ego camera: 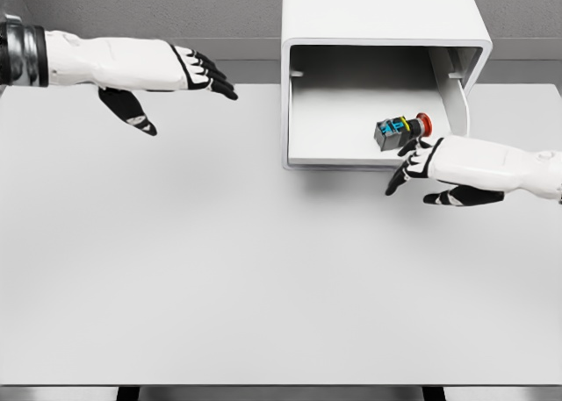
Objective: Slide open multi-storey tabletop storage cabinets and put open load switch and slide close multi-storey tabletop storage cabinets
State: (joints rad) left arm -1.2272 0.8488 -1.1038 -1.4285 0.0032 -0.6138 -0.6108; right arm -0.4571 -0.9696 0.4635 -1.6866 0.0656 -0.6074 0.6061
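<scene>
A white tabletop storage cabinet (383, 19) stands at the back of the table, right of centre, with its drawer (351, 155) slid out toward me. Inside the drawer, at its right side, lies the load switch (400, 130): a small dark block with blue and yellow parts and a red knob. My right hand (411, 166) reaches in from the right, just in front of the switch at the drawer's front rim, fingers spread and holding nothing. My left hand (189, 81) hovers at the upper left, well away from the cabinet, fingers extended and relaxed.
The light grey table (219, 269) fills most of the view, with its front edge near the bottom. A grey wall runs behind the cabinet.
</scene>
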